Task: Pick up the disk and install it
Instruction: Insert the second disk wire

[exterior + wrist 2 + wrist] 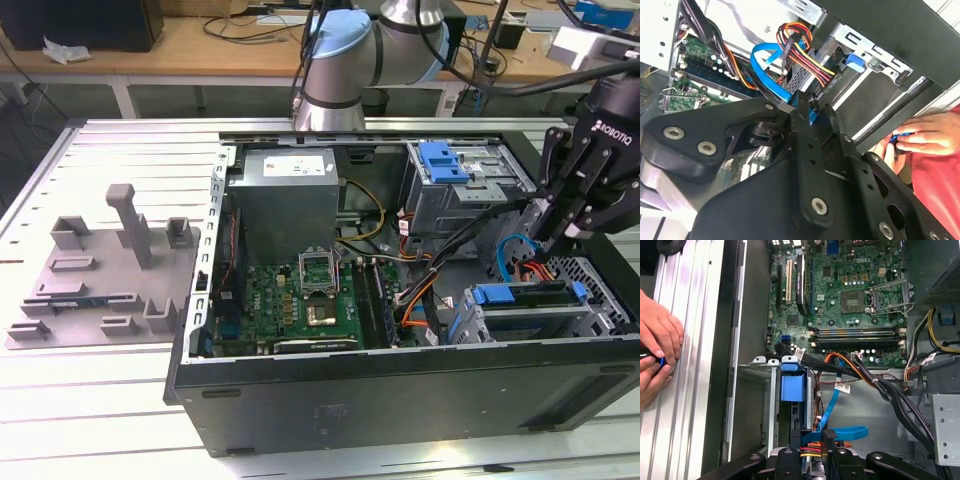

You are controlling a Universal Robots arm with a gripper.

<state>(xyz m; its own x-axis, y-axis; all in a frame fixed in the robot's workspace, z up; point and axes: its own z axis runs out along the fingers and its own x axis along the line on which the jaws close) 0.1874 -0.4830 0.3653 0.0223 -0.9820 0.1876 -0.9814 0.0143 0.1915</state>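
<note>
Silver slatted table [90, 420] is carrying one open black computer case [400, 400], and you are looking down into it in the exterior view. Inside, one green motherboard [300, 300] is lying flat and two metal drive cages are sitting toward the exterior view's right. The far cage [480, 200] is wearing one blue plastic handle [445, 160]. The near cage [590, 305] is holding the disk [535, 295], which is lying level between the two blue ends of its bracket. In the first wrist view, what is probably one end of that bracket [792, 385] is showing as a blue block in the cage mouth.

Your one arm is reaching in from the far side, and its gripper [560, 235] is hanging just above the disk's cage, among the cables. In both wrist views the gripper [812, 437] [815, 117] is pointing at one flat blue cable [847, 431] and a bundle of coloured wires; you cannot tell whether it is gripping anything.

One grey fixture tray [100, 270] is resting on the table, right beside the case, at the exterior view's left. Two hands [657, 347] of a person are resting on the table beside the case, pinching one small dark object.
</note>
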